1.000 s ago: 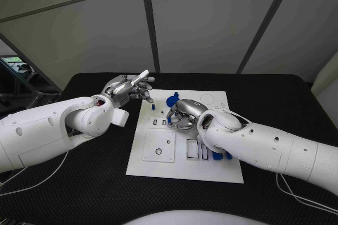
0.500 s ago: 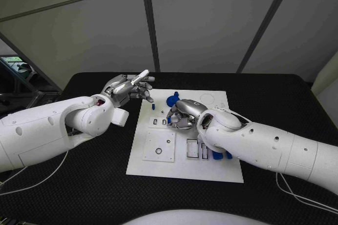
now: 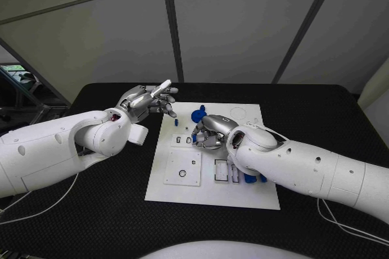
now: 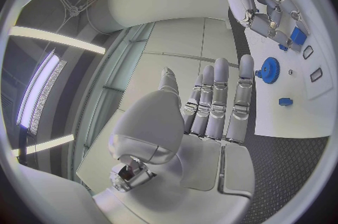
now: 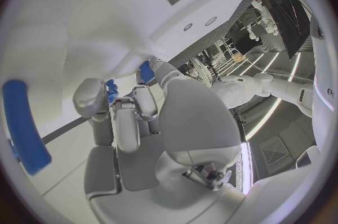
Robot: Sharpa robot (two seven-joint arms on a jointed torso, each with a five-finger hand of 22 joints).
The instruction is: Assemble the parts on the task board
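- Right now the right hand [image 3: 209, 132] is bent down over the middle of the white board [image 3: 247, 194], its fingers curled in on a small blue piece [image 5: 111, 90]; the right wrist view shows that piece pinched at the fingertips, close against the board's face, presumably so it can be pushed into a slot.
- Meanwhile the left hand [image 3: 150, 101] is raised beside the board's far left corner with its fingers straight and apart, holding nothing. I judge it is parked there to leave the working area free for the other arm.
- On the far part of the board stands a blue gear [image 4: 269, 70], with a small blue peg [image 4: 284, 102] near it; both seem already seated.
- Toward the near side, blue bars [image 3: 250, 179] sit by the row of narrow slots [image 3: 220, 171], just beside the right forearm, probably waiting their turn.
- A raised square plate with two holes lies on the board's left half, with nothing in them as far as I can see.
- My reading is that the task is partway through, with several pieces yet to be fitted.
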